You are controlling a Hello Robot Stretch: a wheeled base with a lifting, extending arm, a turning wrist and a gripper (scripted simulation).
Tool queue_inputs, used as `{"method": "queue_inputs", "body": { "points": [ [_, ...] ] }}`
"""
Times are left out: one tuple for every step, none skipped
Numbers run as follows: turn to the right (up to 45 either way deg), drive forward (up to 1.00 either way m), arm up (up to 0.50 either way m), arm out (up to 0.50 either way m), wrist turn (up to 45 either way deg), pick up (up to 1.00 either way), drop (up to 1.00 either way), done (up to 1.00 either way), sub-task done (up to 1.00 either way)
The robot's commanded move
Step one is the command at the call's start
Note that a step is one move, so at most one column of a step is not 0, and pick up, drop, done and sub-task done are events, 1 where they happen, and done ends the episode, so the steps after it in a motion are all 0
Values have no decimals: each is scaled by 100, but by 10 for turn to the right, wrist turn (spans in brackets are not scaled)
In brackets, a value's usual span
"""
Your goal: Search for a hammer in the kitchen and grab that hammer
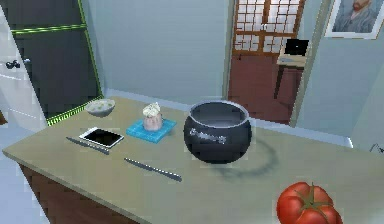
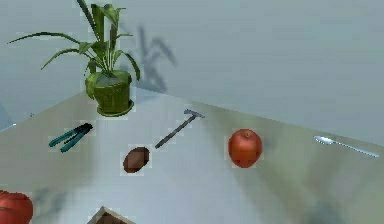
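Observation:
A hammer [image 2: 176, 130] with a slim dark handle and a grey metal head lies flat on the pale countertop [image 2: 200, 185], in the middle of the arm side view. Its head points up and to the right, its handle down and to the left. A brown oval lump [image 2: 136, 159] sits just left of the handle's end, and a red apple [image 2: 244, 147] stands to the hammer's right.
A potted plant [image 2: 107, 88] and a teal-handled tool [image 2: 70, 137] stand to the left, a spoon [image 2: 345, 146] at the right edge. In the forward view the counter [image 1: 60, 160] bears a black pot [image 1: 217, 130], bowl [image 1: 99, 107], phone [image 1: 101, 136], knife [image 1: 152, 168], tomato [image 1: 308, 204].

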Motion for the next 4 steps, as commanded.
{"method": "queue_inputs", "body": {
  "points": [
    [0,0,38,0,0,0,0,0,0],
    [0,0,0,26,0,0,0,0,0],
    [0,0,0,0,450,0,0,0,0],
    [0,0,0,0,450,0,0,0,0]
  ]
}}
